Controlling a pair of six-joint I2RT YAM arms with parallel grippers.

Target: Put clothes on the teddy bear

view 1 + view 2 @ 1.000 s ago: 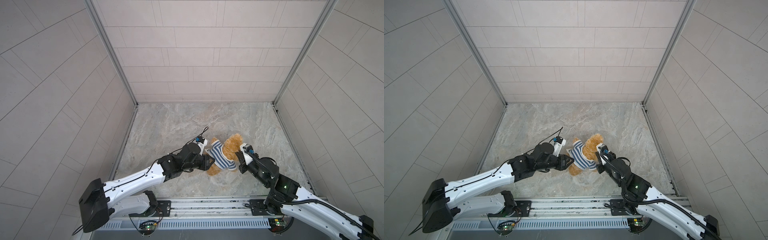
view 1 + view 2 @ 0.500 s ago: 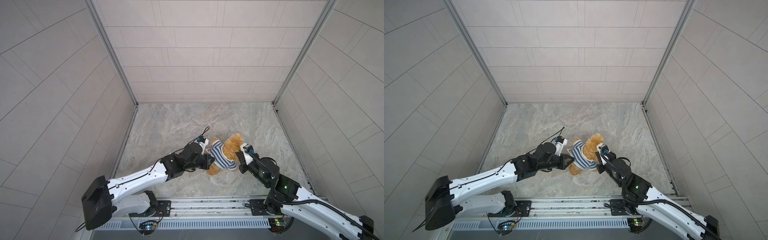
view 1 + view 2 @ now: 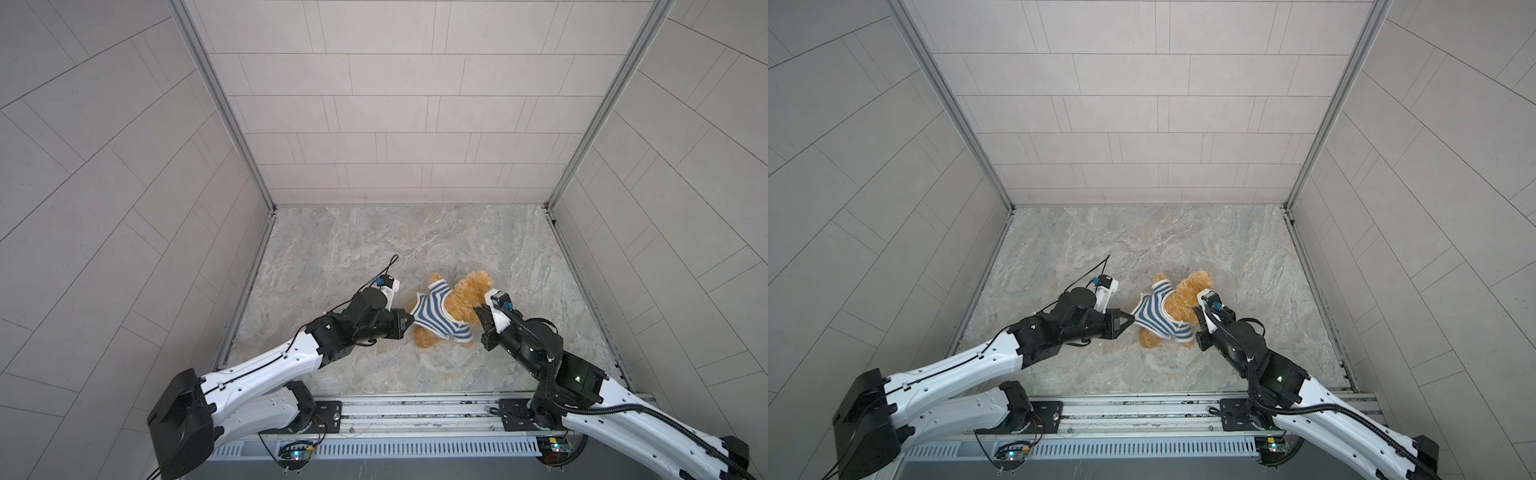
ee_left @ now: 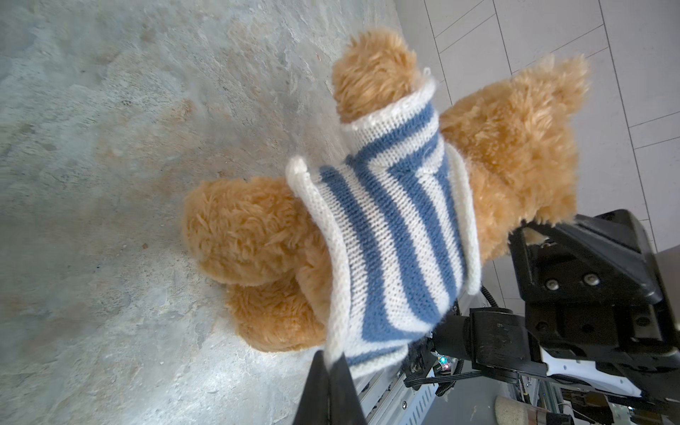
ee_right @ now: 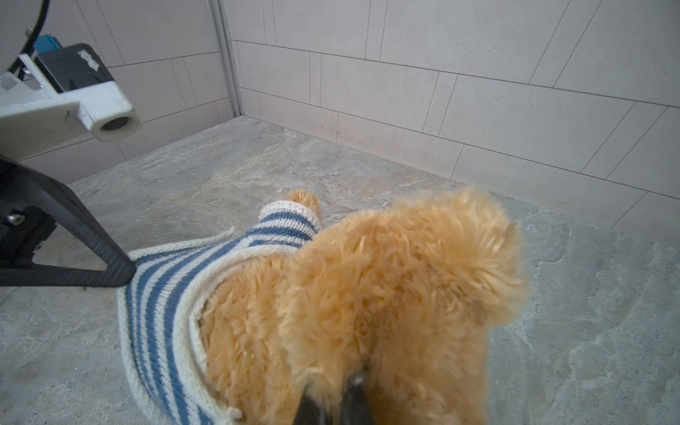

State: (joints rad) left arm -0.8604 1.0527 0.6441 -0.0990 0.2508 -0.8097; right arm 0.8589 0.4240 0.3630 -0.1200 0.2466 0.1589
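The teddy bear (image 3: pixel 468 294) (image 3: pixel 1185 300) lies on the marble floor, golden-brown and fluffy, its head toward the right. A blue-and-white striped shirt (image 3: pixel 432 314) (image 3: pixel 1154 312) covers its torso, with one arm through a sleeve (image 4: pixel 399 121). My left gripper (image 3: pixel 408 322) (image 4: pixel 332 362) is shut on the shirt's white hem at the bear's left side. My right gripper (image 3: pixel 478 314) (image 5: pixel 340 399) is shut on the fur of the bear's head (image 5: pixel 401 287); its fingertips are buried in plush. The bear's face is hidden.
Tiled walls (image 3: pixel 415 124) enclose the floor (image 3: pixel 374 249) on three sides. A metal rail (image 3: pixel 415 411) carrying both arm bases runs along the front edge. The right arm's body (image 4: pixel 588 294) sits close behind the bear in the left wrist view.
My left gripper has closed onto the shirt's hem and pulled back slightly away from the bear. The right gripper keeps its hold on the bear.
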